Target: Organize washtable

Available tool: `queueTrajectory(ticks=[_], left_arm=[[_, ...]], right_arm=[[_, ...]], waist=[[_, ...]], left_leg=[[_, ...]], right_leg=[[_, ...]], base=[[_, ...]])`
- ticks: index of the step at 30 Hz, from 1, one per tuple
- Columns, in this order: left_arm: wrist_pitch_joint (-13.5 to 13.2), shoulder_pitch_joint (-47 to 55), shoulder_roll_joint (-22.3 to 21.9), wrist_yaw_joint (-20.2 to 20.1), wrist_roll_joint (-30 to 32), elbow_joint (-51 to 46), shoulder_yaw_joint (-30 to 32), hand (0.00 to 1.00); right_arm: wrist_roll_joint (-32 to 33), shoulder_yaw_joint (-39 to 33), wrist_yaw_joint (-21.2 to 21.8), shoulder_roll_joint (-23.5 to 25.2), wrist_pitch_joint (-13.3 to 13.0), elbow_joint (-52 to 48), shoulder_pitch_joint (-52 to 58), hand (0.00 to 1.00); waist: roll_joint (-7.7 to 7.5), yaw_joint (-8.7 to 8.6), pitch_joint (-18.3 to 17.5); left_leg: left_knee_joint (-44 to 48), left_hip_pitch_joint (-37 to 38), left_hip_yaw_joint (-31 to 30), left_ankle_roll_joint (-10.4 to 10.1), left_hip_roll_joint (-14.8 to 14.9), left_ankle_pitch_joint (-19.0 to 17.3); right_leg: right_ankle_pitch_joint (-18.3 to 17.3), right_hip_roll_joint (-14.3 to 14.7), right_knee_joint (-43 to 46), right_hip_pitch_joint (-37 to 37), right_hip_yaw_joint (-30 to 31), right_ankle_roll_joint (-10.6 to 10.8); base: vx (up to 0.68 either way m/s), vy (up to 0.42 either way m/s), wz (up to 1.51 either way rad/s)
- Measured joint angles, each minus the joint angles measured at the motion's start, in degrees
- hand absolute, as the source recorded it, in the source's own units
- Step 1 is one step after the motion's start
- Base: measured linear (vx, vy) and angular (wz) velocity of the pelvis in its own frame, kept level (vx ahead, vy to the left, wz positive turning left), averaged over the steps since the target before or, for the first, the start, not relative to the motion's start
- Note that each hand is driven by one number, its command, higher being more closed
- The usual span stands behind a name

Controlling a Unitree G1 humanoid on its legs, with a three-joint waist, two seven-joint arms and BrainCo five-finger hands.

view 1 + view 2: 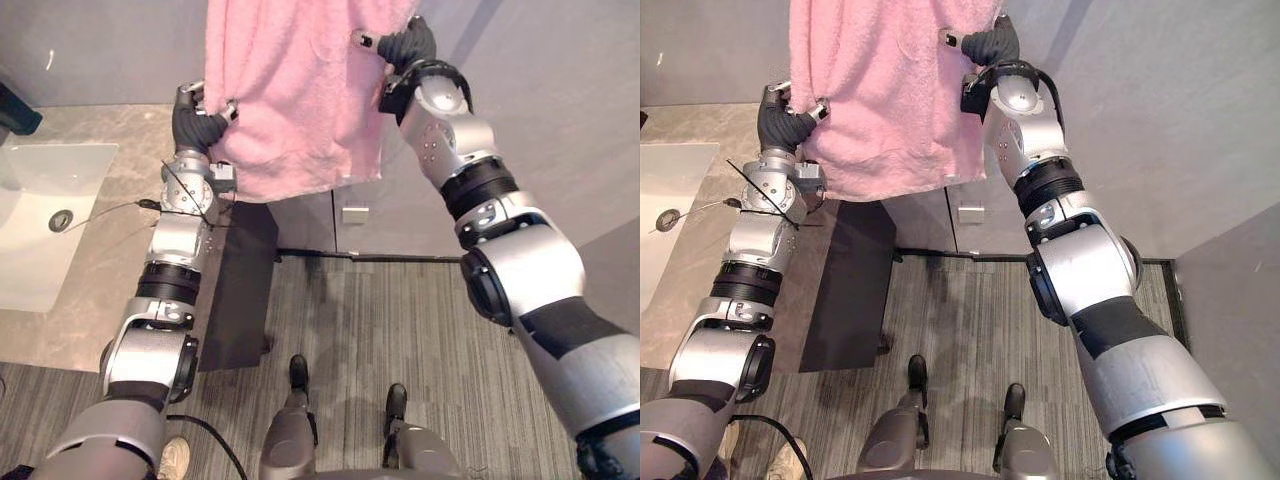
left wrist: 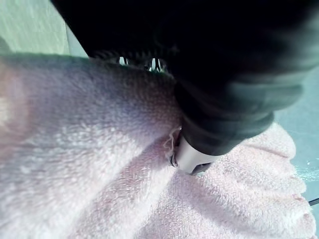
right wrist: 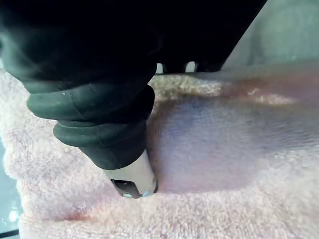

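A pink towel hangs spread in the air in front of the grey wall, its upper end out of view. My left hand grips its left edge above the counter. In the left wrist view the thumb presses into the towel, and the fingers lie behind the cloth. My right hand is at the towel's right edge, higher than the left. In the right wrist view the thumb pinches the towel. The towel's lower edge hangs free just above counter height.
A white sink is set in the beige stone counter at the left. The counter's dark end panel drops to the striped grey floor. A small white plate sits on the wall below the towel.
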Motion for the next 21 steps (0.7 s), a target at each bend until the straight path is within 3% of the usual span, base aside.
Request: queueTrajectory(ticks=[5, 12, 21], left_arm=[[0.03, 1.62, 0.14, -0.04, 0.02, -2.38, -0.01, 1.0], [-0.02, 3.47, 2.35, -0.63, 0.06, -3.9, -0.34, 1.0], [-0.03, 3.5, 2.34, -1.78, 0.01, -3.49, -2.0, 1.0]], right_arm=[[-0.01, 1.89, 0.24, -1.45, -0.09, -0.02, 0.0, 1.0], [-0.08, 10.4, 3.08, -6.28, -0.25, -2.09, 0.0, 1.0], [-0.01, 11.84, 3.85, -8.02, -1.14, -3.44, -0.08, 1.0]], waist=[[0.08, 0.01, 0.11], [0.05, -1.5, 0.12], [0.04, -1.97, 0.11]], left_leg=[[-0.02, 0.33, 0.15, -0.01, -0.02, 0.0], [-0.05, 0.47, 0.62, -0.29, 0.1, -0.29], [-0.03, 0.36, 1.46, 0.0, 0.13, -0.01]], right_leg=[[-0.26, -0.09, 0.47, 0.05, 0.1, -0.02], [-0.76, -0.16, 1.22, -0.31, 0.3, 0.08], [-0.61, -0.22, 1.12, -0.94, 0.55, 0.2]], base=[[0.0, 0.0, 0.0], [-0.01, 0.001, -0.01], [0.02, -0.007, -0.05]])
